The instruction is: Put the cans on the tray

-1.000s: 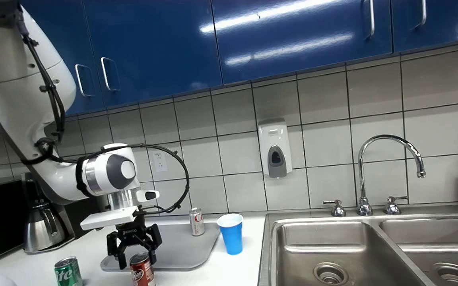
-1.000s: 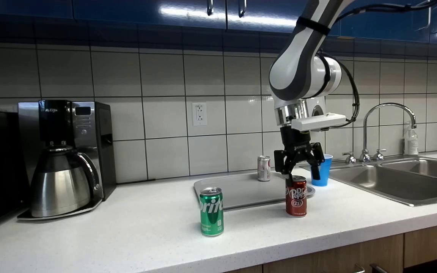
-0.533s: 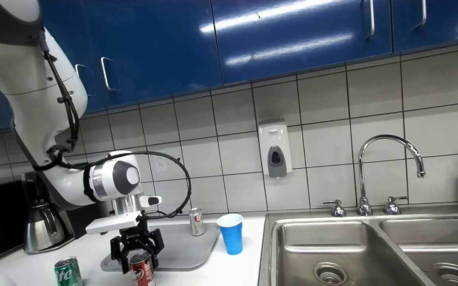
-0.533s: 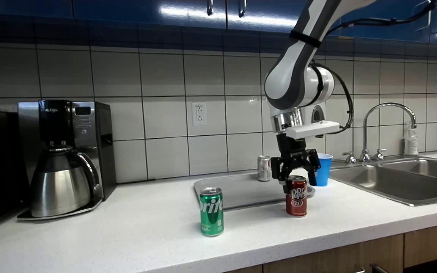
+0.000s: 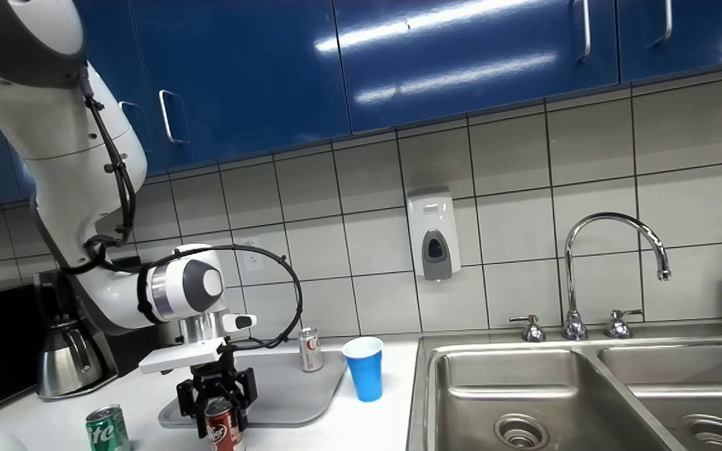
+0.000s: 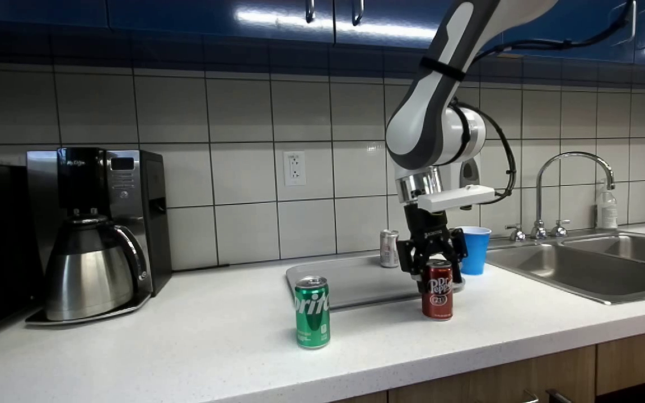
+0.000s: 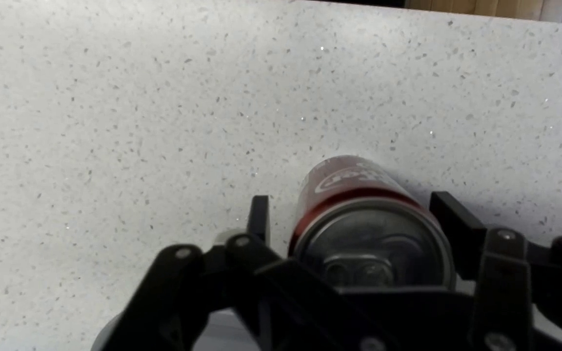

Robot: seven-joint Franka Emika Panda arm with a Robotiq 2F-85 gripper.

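The red can (image 5: 225, 432) stands upright on the counter in front of the grey tray, and shows in an exterior view (image 6: 438, 302) and the wrist view (image 7: 349, 180). My gripper (image 6: 439, 280) is open, pointing down, with its fingers on either side of the red can's upper part. In the wrist view my gripper (image 7: 356, 219) shows a gap at the left finger; the right finger is close to the can. The green can (image 6: 312, 313) stands upright on the counter, also in an exterior view (image 5: 109, 431). The grey tray (image 6: 350, 282) lies behind both cans, partly hidden by the gripper.
A silver can with red marks (image 5: 310, 351) stands on the tray's back part. A blue cup (image 5: 364, 369) stands right of the tray. The steel sink (image 5: 423, 401) is further right. A coffee maker (image 6: 93, 268) stands left on the counter. The counter's front edge (image 6: 468, 352) is near the red can.
My gripper has moved down around the red can, drifting slightly left in an exterior view, and its fingers now sit lower beside it. The cans, tray and cup have not moved.
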